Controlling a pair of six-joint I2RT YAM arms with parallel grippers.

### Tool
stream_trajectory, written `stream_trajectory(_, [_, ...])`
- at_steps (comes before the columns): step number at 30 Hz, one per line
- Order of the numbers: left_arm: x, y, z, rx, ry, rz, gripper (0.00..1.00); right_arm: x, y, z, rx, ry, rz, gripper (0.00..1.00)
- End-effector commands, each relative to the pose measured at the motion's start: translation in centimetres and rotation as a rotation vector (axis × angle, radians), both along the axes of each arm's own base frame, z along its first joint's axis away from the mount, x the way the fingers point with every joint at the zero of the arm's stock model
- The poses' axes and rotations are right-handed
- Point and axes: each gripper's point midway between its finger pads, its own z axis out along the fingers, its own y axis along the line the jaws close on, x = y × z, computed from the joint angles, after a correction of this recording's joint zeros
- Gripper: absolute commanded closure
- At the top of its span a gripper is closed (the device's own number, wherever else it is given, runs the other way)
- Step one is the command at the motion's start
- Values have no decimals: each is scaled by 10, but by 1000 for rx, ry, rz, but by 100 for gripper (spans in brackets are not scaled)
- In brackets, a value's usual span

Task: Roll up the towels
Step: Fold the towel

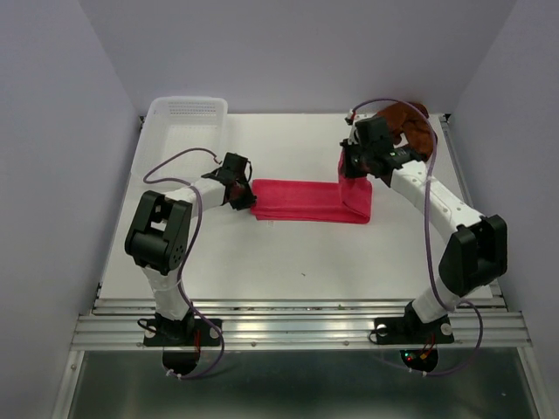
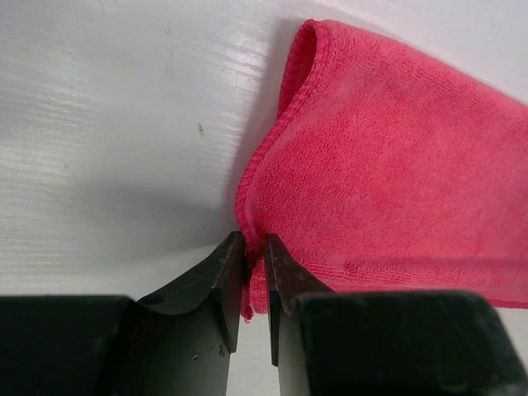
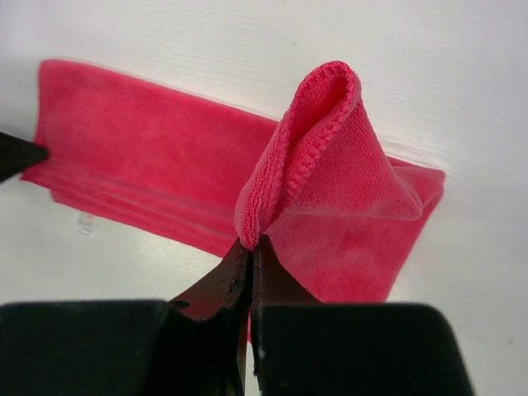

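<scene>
The bright pink towel (image 1: pixel 306 202) lies folded in a long strip across the middle of the table. My left gripper (image 1: pixel 247 196) sits at its left end, and its jaws pinch the corner hem of the pink towel (image 2: pixel 388 165) in the left wrist view (image 2: pixel 256 247). My right gripper (image 1: pixel 351 166) holds the strip's right end lifted off the table. It is shut (image 3: pixel 253 243) on a raised fold of the pink towel (image 3: pixel 330 165). The rust brown towel (image 1: pixel 412 122) lies bunched at the back right corner, partly hidden behind the right arm.
A translucent white plastic basket (image 1: pixel 179 131) stands at the back left corner, close behind the left arm. White walls close in the table on three sides. A metal rail (image 1: pixel 297 327) runs along the near edge.
</scene>
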Motion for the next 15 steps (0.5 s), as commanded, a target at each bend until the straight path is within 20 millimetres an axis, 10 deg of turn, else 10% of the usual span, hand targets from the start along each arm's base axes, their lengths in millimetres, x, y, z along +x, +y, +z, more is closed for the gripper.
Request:
stream_trajectory(1, [-1,-5,7,-12,-27,-25,73,22,61,37,136,-98,30,99])
stream_trajectory(15, [-4,-2,9,-12,-35,-19,73,19,195,1,138,-16,241,98])
